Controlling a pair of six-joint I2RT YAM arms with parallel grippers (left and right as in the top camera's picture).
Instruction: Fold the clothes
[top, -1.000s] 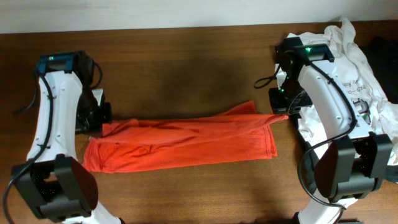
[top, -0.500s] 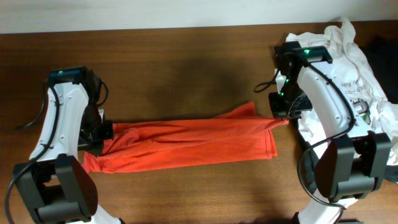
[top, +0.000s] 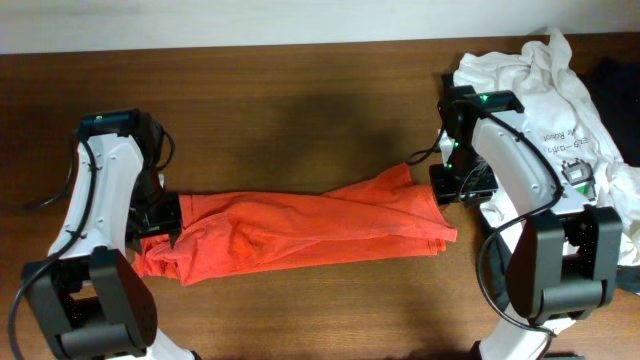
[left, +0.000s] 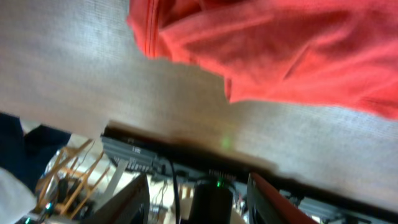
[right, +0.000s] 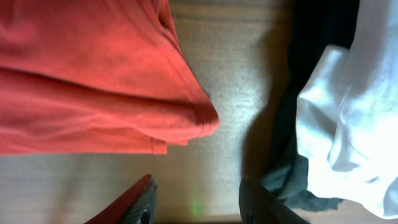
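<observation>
The orange-red T-shirt (top: 300, 230) lies folded into a long band across the middle of the table. My left gripper (top: 165, 215) stands at its left end, open, with nothing between its fingers; in the left wrist view the shirt (left: 273, 50) lies past the fingertips of that gripper (left: 199, 180). At the shirt's right end my right gripper (top: 445, 185) is also open and empty. In the right wrist view the shirt's folded corner (right: 93, 81) lies ahead of the right gripper (right: 198, 186), apart from it. A white tee (top: 545, 95) lies crumpled behind the right arm.
The white tee's pile (right: 354, 118) and a dark cloth (right: 289, 168) crowd the table's right side next to my right gripper. Bare brown wood (top: 300, 110) stretches behind the orange shirt. More bare wood lies below it.
Both grippers have opened and let go of the orange shirt's ends. The band has gone slack and settled on the table, its left end bunched a little.
</observation>
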